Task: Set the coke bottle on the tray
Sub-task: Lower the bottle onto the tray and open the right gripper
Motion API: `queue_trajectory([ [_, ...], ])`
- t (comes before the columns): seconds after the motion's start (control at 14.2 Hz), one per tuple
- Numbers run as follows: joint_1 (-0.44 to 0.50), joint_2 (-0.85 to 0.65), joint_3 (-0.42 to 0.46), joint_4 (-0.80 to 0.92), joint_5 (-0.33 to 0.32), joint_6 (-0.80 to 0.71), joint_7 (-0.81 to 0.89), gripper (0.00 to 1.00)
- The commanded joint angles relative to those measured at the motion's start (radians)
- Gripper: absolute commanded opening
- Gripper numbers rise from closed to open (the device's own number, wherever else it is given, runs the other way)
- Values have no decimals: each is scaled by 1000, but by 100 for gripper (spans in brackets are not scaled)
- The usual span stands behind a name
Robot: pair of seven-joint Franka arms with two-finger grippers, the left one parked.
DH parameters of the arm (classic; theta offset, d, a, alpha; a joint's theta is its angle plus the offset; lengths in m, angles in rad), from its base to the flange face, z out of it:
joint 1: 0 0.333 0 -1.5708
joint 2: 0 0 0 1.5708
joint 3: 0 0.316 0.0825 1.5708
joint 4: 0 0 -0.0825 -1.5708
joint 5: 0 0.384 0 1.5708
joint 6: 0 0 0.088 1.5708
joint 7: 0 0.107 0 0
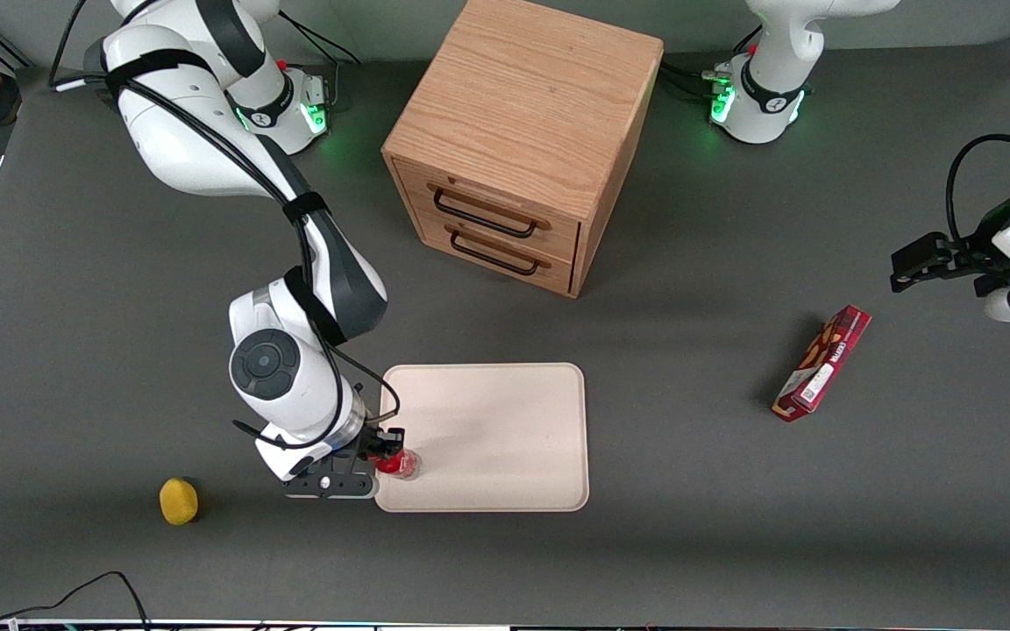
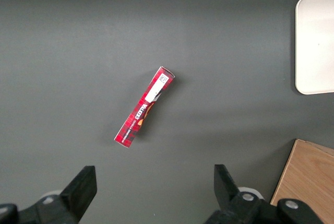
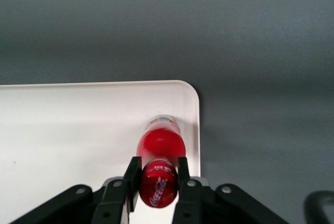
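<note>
The coke bottle (image 1: 401, 463), small and red with a red cap, stands upright over the corner of the cream tray (image 1: 505, 429) that lies nearest the front camera at the working arm's end. My right gripper (image 1: 387, 449) comes down from above and is shut on the bottle's cap. In the right wrist view both black fingers press the cap of the coke bottle (image 3: 159, 143), with the gripper (image 3: 158, 171) centred on it, and the tray (image 3: 78, 130) spreads out underneath. Whether the bottle's base touches the tray I cannot tell. The tray's edge (image 2: 313, 41) also shows in the left wrist view.
A long red snack box (image 1: 822, 363) lies on the table toward the parked arm's end and shows in the left wrist view too (image 2: 145, 106). A yellow round object (image 1: 178, 501) sits beside my arm near the front. A wooden drawer cabinet (image 1: 522, 131) stands farther from the camera than the tray.
</note>
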Motion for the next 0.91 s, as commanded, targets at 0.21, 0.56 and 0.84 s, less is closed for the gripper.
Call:
queue_trajectory([
  [0.21, 16, -3, -9, 43, -23, -19, 32, 100],
  [0.56, 10, -96, -6, 42, -20, -154, 26, 100],
  [0.84, 5, -179, -6, 34, -22, -237, 19, 100],
])
